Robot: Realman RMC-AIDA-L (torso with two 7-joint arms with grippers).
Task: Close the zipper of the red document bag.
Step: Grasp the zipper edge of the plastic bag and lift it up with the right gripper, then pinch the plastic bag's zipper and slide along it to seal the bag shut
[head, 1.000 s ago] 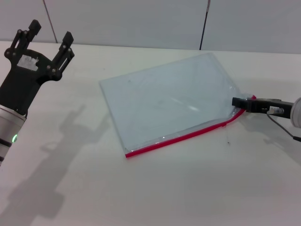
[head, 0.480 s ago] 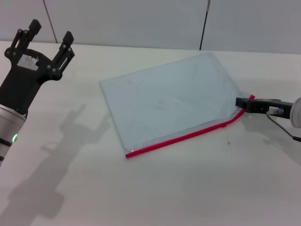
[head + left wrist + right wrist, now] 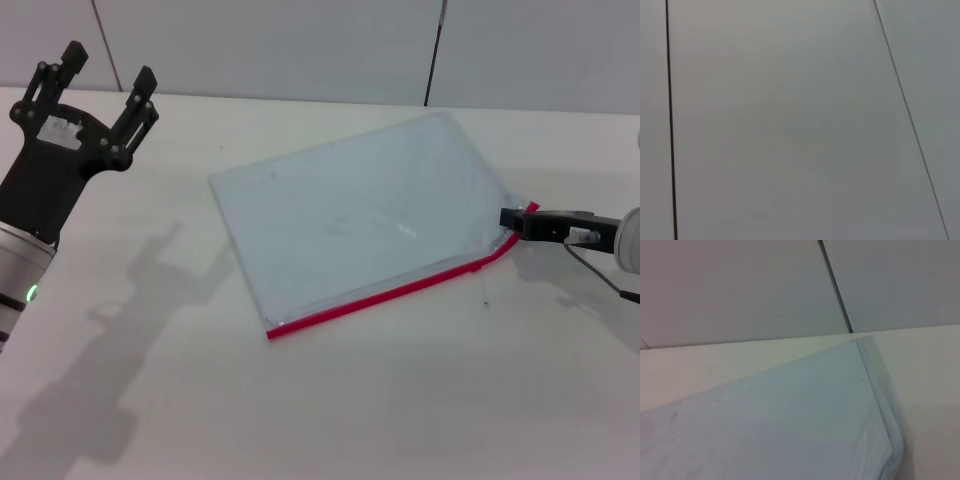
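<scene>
Right gripper (image 3: 512,219) reaching in low from the right edge of the surface (image 3: 380,400), arm nearly level, black jaws pointing toward the middle. Jaws drawn together on the far right end of the zipper (image 3: 400,291), right at the bag's right-hand corner, where the red strip bends upward off the surface and a small red tip pokes out just above the jaws. Slider tab itself too small to make out between them. Thin black cable looping down beside the wrist, near the right edge.

Left gripper (image 3: 105,78) held high over the far left corner of the surface, well apart from the bag, palm plate turned toward the head camera, two black fingers (image 3: 140,95) pointing up and spread wide with nothing between them. Dark shadow of the arm lying on the surface below it, toward the near left.

Red-zippered document bag (image 3: 355,215) lying flat around the middle of the surface, turned at an angle: one short side toward the left, the far corner toward the back wall (image 3: 300,45). Pale, see-through pouch; whether anything lies inside cannot be told. Zipper running along the long edge nearest the front, from the near left corner up to the right corner held by the right gripper.

Right wrist view showing only the bag's pale far corner (image 3: 865,347) against the surface and the wall behind; left wrist view showing only plain grey wall panels (image 3: 790,125).
</scene>
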